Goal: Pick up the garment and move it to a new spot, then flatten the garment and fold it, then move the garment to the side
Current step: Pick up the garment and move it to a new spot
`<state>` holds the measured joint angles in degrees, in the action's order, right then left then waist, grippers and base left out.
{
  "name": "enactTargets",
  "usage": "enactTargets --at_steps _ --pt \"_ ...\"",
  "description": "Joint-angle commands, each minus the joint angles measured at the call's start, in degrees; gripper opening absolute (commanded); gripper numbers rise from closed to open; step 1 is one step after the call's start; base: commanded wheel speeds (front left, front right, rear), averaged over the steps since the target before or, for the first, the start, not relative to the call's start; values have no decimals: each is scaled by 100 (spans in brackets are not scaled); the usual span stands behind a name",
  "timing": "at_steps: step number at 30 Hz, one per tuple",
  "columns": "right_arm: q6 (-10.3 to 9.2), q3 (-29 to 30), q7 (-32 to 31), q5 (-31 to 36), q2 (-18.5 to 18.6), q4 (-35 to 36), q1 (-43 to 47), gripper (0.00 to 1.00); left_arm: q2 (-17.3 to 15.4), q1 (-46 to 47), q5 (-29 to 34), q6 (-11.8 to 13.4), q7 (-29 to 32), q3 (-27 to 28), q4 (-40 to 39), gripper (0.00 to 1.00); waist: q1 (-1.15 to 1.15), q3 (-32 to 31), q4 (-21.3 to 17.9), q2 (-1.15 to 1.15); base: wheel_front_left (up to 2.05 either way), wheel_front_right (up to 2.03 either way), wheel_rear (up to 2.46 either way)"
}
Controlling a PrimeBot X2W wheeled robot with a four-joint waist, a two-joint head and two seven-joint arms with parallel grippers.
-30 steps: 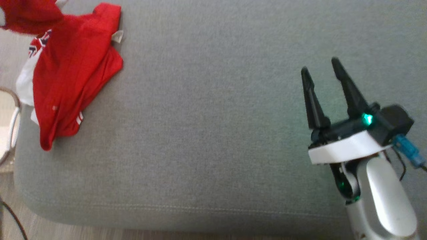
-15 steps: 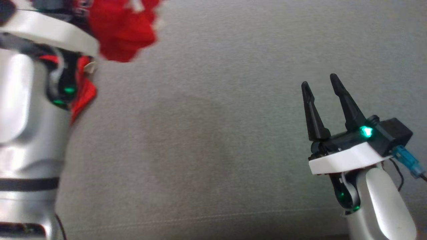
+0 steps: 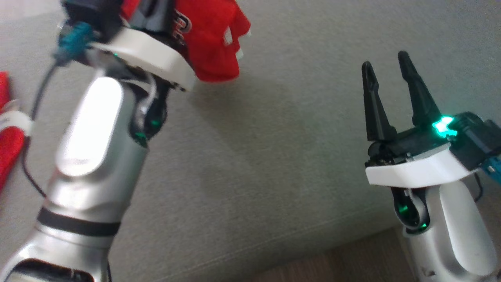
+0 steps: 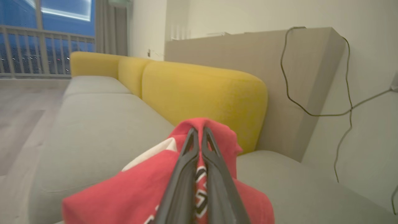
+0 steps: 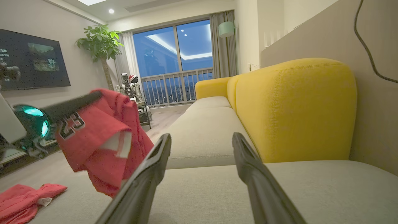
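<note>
The red garment (image 3: 211, 43) is clamped between the closed fingers of the left gripper (image 4: 198, 130) and held above the grey sofa seat (image 3: 274, 164), at the far left. The right gripper (image 3: 384, 62) is spread wide and holds nothing. Pick-up is judged complete; placing, flattening, folding and the side move remain.

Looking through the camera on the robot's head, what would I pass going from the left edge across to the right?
red cloth lying at the edge → silver left arm → red garment held up at that arm's tip → right gripper, open. All of it is over the grey sofa seat.
</note>
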<state>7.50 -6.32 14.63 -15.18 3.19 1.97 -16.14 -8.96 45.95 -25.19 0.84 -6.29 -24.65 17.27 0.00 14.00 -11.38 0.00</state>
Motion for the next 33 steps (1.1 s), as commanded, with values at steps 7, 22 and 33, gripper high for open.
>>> enactTargets --at_steps 7,22,33 --pt "-1 -163 36 -156 -31 370 -335 100 242 37 237 17 -187 -316 571 0 0 576 -815 0 0 0 0" --pt "-1 -105 37 -51 -31 181 -270 100 570 281 -55 -29 -756 -550 1248 100 0 337 -478 0 0 0 0" --pt "-1 -20 37 231 -31 -303 49 100 -149 -1138 -42 352 -865 66 -135 100 0 -266 629 0 0 0 0"
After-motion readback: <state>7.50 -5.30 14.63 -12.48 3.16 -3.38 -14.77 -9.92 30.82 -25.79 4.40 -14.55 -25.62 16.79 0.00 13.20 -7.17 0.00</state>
